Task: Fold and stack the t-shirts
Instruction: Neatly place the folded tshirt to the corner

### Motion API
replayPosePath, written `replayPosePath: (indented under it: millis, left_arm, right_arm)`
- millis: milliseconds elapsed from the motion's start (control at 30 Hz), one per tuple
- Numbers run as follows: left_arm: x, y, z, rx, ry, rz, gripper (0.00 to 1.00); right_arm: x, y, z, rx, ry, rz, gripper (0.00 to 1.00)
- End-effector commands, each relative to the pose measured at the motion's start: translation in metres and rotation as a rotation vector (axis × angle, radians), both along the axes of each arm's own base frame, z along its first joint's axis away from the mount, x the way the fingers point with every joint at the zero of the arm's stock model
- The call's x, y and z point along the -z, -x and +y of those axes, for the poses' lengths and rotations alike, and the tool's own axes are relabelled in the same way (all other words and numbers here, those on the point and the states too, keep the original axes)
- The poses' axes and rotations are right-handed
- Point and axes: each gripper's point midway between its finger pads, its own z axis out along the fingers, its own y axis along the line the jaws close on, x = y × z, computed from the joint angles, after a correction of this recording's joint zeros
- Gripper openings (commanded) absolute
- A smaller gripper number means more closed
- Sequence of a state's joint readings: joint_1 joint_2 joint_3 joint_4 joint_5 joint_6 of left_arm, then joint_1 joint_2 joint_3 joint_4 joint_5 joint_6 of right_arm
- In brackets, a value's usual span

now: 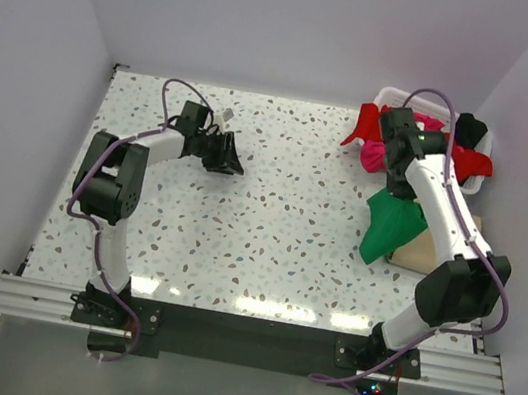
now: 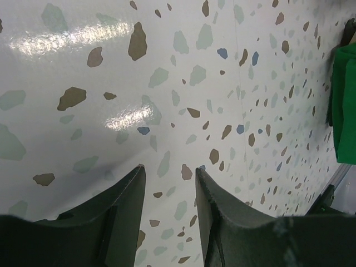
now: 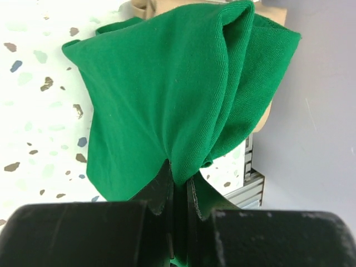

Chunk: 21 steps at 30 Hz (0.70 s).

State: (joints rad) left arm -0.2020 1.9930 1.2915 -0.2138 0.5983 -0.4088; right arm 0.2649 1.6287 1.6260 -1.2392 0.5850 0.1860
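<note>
My right gripper [image 1: 403, 187] [image 3: 179, 177] is shut on a bunched fold of the bright green t-shirt [image 1: 387, 228] [image 3: 167, 94], which hangs from it over the table's right side. The tan t-shirt [image 1: 429, 252] [image 3: 146, 6] lies flat under and behind the green one, near the right wall. Red [image 1: 366, 123], magenta [image 1: 372, 156] and black [image 1: 470, 127] shirts spill from the white basket [image 1: 395, 95] at the back right. My left gripper [image 1: 223, 155] [image 2: 169, 173] is open and empty, low over the bare table at centre-left. The green shirt also shows at the right edge of the left wrist view [image 2: 345, 105].
The speckled white table [image 1: 270, 219] is walled by grey panels at the back and on both sides. A metal rail [image 1: 242, 331] runs along the near edge, also seen in the right wrist view [image 3: 250, 186]. A small white piece is part of the left gripper.
</note>
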Motion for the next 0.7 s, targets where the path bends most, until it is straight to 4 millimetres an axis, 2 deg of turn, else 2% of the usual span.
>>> replayPosePath:
  millis: [0,367,667]
  left_arm:
    - [-0.021,-0.008,0.001,-0.004,0.037,-0.064,0.46]
    - [-0.023,-0.006,0.000,-0.002,0.045,-0.071,0.46]
    - [-0.023,-0.005,0.001,-0.002,0.042,-0.067,0.46]
  right_arm:
    - [-0.029,0.007,-0.016,0.011,0.014,-0.065,0.00]
    - [-0.045,-0.002,-0.039,0.036,0.000,-0.110,0.00]
    - [-0.040,-0.006,-0.062,0.060,-0.017,-0.110,0.00]
